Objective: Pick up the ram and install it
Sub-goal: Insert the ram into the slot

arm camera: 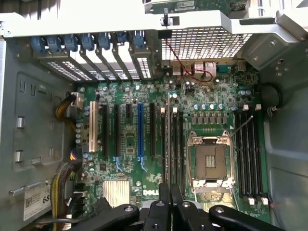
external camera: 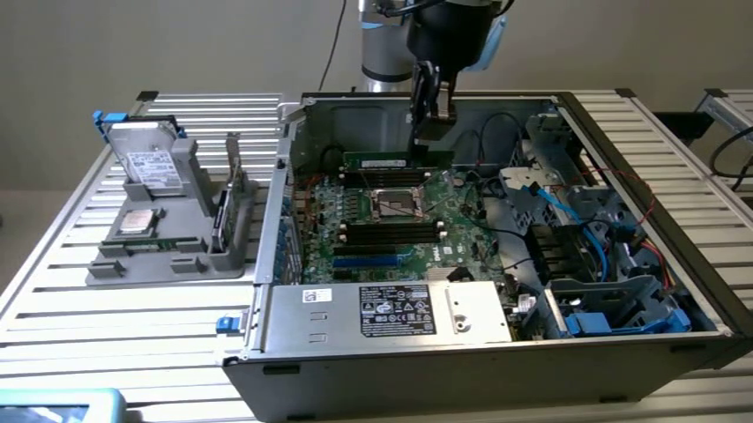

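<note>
1. Computer case (external camera: 353, 352), side open, lying on a slatted table (external camera: 53, 308), motherboard (external camera: 389, 251) facing up.
2. Arm (external camera: 383, 48) reaching straight down into the case's far part, wrist vertical.
3. Gripper (external camera: 429, 132), pointing down, fingers (arm camera: 163, 209) drawn together at the ram's upper edge; whether they pinch it cannot be told.
4. Ram (external camera: 379, 161) standing on edge, just beyond the CPU socket (external camera: 397, 203).

Flat green printed motherboard (arm camera: 130, 159): one long blue slot (arm camera: 140, 130), one white slot (arm camera: 92, 126), remaining slots black. 
Thin narrow ram stick (external camera: 383, 161): green, pale label. 
Sheet-metal computer case (external camera: 353, 370): grey. 
Plastic card clips (arm camera: 82, 43): blue. 
Gripper (external camera: 431, 132): black.
</note>
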